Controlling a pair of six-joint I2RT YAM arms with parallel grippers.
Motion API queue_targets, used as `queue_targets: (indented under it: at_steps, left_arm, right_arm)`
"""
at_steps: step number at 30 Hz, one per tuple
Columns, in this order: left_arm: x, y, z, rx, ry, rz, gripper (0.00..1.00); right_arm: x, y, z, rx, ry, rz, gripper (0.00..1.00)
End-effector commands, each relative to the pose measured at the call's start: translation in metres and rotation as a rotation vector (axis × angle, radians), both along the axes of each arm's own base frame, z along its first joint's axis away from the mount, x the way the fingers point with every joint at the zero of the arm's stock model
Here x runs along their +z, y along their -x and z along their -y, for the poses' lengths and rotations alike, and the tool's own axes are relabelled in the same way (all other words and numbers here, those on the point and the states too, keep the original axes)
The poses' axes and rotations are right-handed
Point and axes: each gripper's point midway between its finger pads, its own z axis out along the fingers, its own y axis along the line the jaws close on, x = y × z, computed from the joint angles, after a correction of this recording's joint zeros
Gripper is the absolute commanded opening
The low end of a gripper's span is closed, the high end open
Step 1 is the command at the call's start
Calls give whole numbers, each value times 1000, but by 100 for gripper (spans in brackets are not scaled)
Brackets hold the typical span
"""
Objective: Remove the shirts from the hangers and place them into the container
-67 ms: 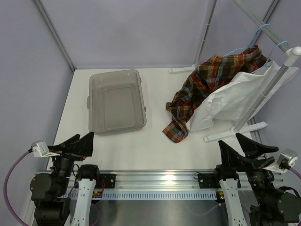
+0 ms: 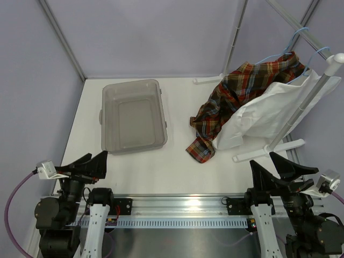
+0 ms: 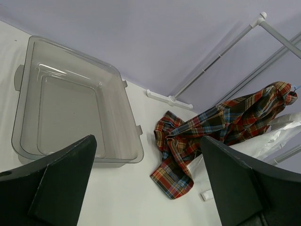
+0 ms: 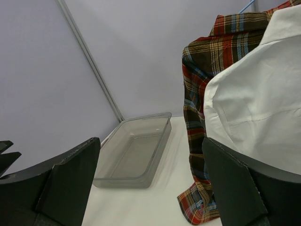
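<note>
A plaid shirt (image 2: 236,97) hangs from a light-blue hanger (image 2: 290,45) on the rack at the right, its lower end trailing on the table (image 2: 201,149). A white shirt (image 2: 269,110) hangs in front of it on another hanger (image 2: 318,54). The grey translucent container (image 2: 131,115) sits empty at the left. My left gripper (image 2: 86,164) rests open at the near left edge, and my right gripper (image 2: 277,169) rests open at the near right; neither holds anything. The left wrist view shows the container (image 3: 70,103) and plaid shirt (image 3: 207,132); the right wrist view shows the white shirt (image 4: 254,108).
The white rack pole (image 2: 303,105) slants across the right side, and its foot bars (image 2: 269,150) lie on the table near my right gripper. Another rack foot (image 2: 207,80) lies by the back wall. Purple walls close in the table on three sides.
</note>
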Motion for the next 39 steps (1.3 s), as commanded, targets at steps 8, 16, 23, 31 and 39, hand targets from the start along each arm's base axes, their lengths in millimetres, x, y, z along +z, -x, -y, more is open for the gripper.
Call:
queue_targets:
  at_steps: [8,16,23,31,39]
  left_arm:
    - [-9,16,2,-9,15,33,99]
    - [-29,12,-5,30,19,-31,99]
    - [-47,4,-8,50,23,-120,99]
    - [-86,-29,6,-30,7,-422,99]
    - [-110,-40,14,-96,-25,-576,99]
  right_arm:
    - [-12,2,1,-2,-28,-31,99]
    - [-50,-40,1,-10,-100,-267,99]
    - [-82,-71,-3,-6,-94,-456,99]
    - [-95,-92,6,-70,-77,-579,99]
    - [-99,-99,7,-83,-90,-647,99]
